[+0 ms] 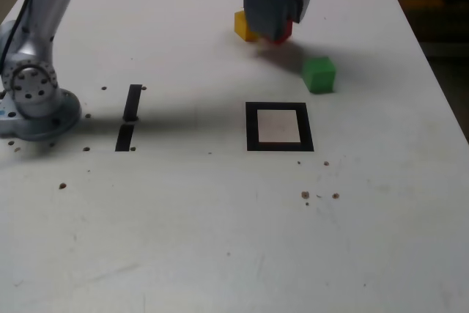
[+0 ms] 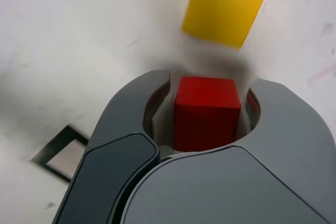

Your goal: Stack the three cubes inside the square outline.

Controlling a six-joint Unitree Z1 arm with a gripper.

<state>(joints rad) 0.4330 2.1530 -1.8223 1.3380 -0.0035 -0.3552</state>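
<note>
claw (image 2: 207,116) – gripping red cube (image 2: 206,111)

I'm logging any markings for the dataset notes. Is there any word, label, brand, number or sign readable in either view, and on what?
None: no readable text in either view.
The red cube, yellow cube and green cube have plain faces.
The gripper shell shows no marking.
The square outline and table carry no writing.

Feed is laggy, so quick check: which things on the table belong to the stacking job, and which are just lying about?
Job: red cube between the claw jaws; yellow cube; green cube; square outline, nothing in it.

Lying about: two black tape strips; brown specks.
</note>
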